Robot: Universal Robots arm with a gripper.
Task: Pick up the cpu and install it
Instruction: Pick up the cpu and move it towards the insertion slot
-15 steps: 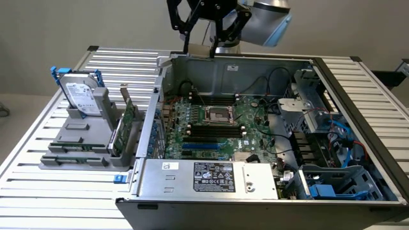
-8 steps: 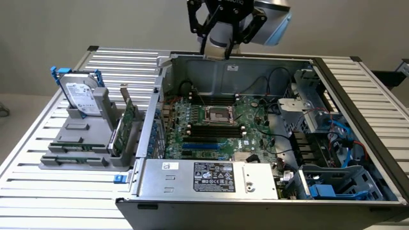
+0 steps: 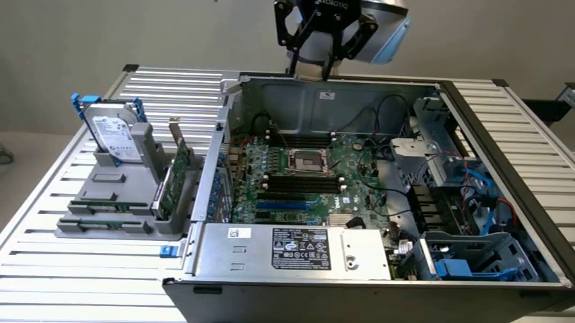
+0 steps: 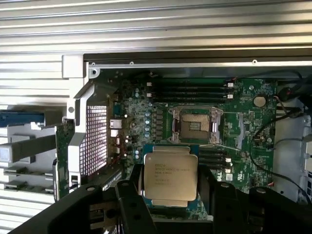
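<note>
pinching the cpu [image 4: 170,175], the pincer [image 4: 170,181] hangs over the computer case [image 3: 324,101] that holds the motherboard [image 3: 359,192] and socket [image 4: 196,123].

Slatted pale metal table [image 3: 81,269]. Sitting right on it: open pc case [image 3: 359,303] toward the exterior view's right, grey plastic holder rack [image 3: 108,202] just beside it on the exterior view's left, plus a lil blue clip [image 3: 166,251] by the case's front corner.

arm [image 3: 384,30]: high, pointing down | end effector [image 4: 170,190]: fingers clamped on cpu [image 4: 170,175] edges
</note>
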